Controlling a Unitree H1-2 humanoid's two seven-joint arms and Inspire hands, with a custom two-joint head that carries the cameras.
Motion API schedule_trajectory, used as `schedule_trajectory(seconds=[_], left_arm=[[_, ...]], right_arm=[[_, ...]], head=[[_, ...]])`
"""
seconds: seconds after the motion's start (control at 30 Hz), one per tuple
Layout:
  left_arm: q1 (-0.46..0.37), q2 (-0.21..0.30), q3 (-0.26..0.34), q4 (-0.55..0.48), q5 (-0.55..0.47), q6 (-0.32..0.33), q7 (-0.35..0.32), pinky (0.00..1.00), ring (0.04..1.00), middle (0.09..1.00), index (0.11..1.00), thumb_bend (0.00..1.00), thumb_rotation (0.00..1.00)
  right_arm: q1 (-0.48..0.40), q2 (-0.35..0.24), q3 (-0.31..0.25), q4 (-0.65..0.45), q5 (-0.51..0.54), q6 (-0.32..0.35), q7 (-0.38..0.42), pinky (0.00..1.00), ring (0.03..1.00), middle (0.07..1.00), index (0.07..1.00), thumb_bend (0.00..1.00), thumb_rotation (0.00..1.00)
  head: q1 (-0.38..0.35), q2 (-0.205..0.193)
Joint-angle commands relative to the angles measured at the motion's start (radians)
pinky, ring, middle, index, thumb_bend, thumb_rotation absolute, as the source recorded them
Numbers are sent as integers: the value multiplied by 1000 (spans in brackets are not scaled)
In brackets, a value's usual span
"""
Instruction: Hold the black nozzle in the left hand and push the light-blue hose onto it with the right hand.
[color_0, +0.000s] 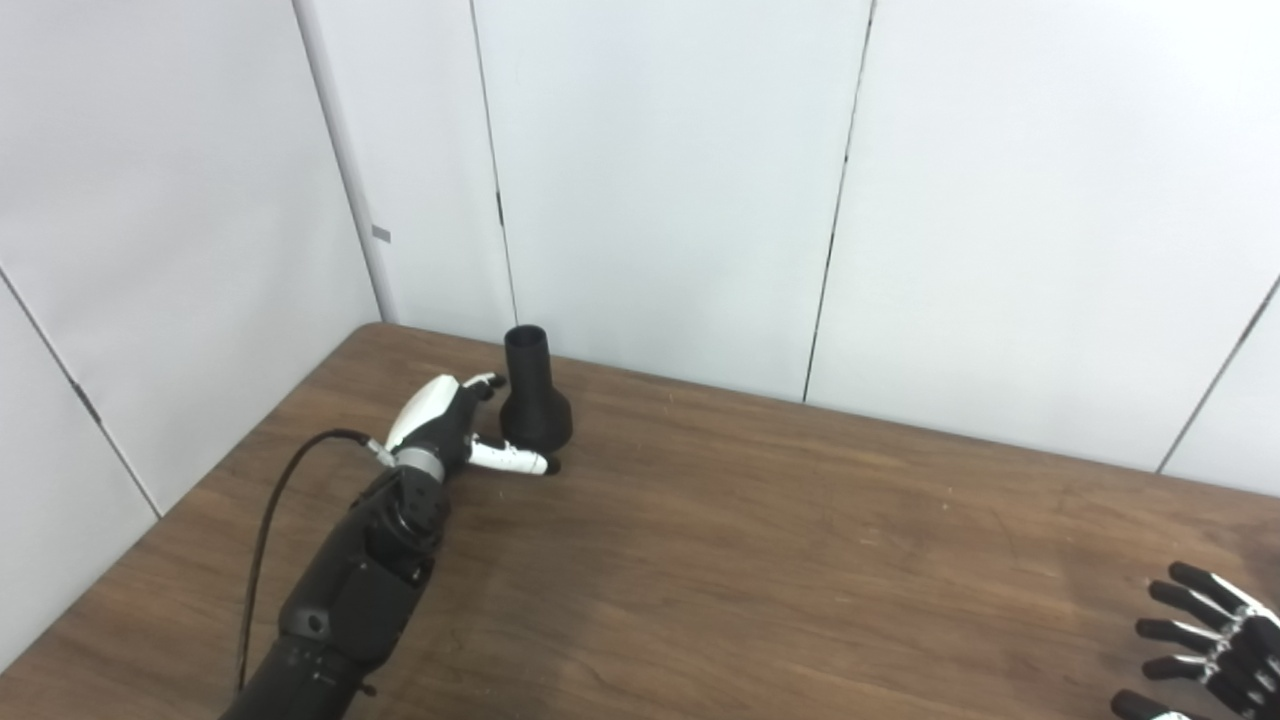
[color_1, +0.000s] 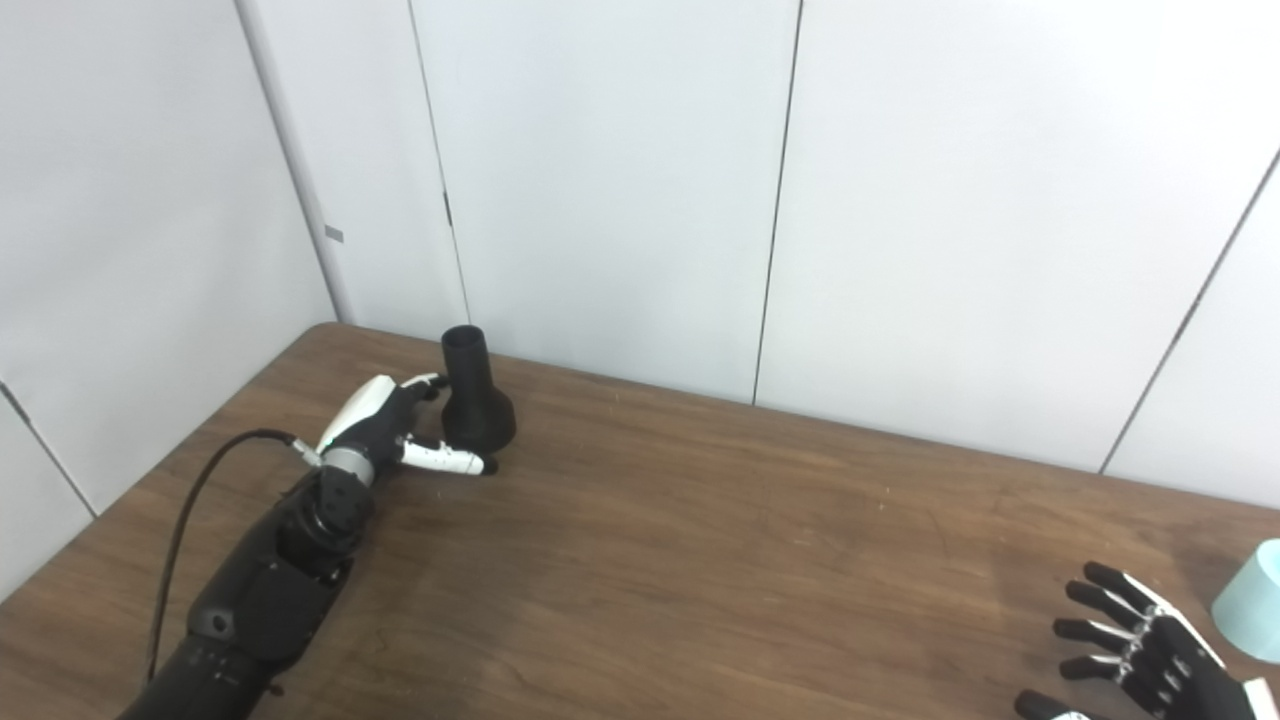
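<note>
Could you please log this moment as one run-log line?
left hand: open beside upright black nozzle | right hand: part shut, idle | light-blue hose: untouched

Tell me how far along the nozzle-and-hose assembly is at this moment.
Early stage; nothing is joined. The black nozzle stands upright on the table, wide end down. The left hand sits beside it, fingers spread around its base, not yet closed. The right hand hovers part shut near the light-blue hose, apart from it. Still left: grasp both, then push the hose on.
</note>
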Motion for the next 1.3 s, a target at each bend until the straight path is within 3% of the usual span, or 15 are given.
schedule_trajectory(seconds=[0.0,1.27], left_arm=[[-47,22,5,1,-10,-39,32,1000,1000,905,816,988,284],[-124,-18,-36,150,-75,-111,106,1000,1000,814,784,947,217]], right_arm=[[-17,-17,-13,-42,15,-12,2,520,668,769,792,737,115],[13,-16,-24,-120,44,61,1,505,641,754,782,761,135]], head=[[-1,2],[-28,32]])
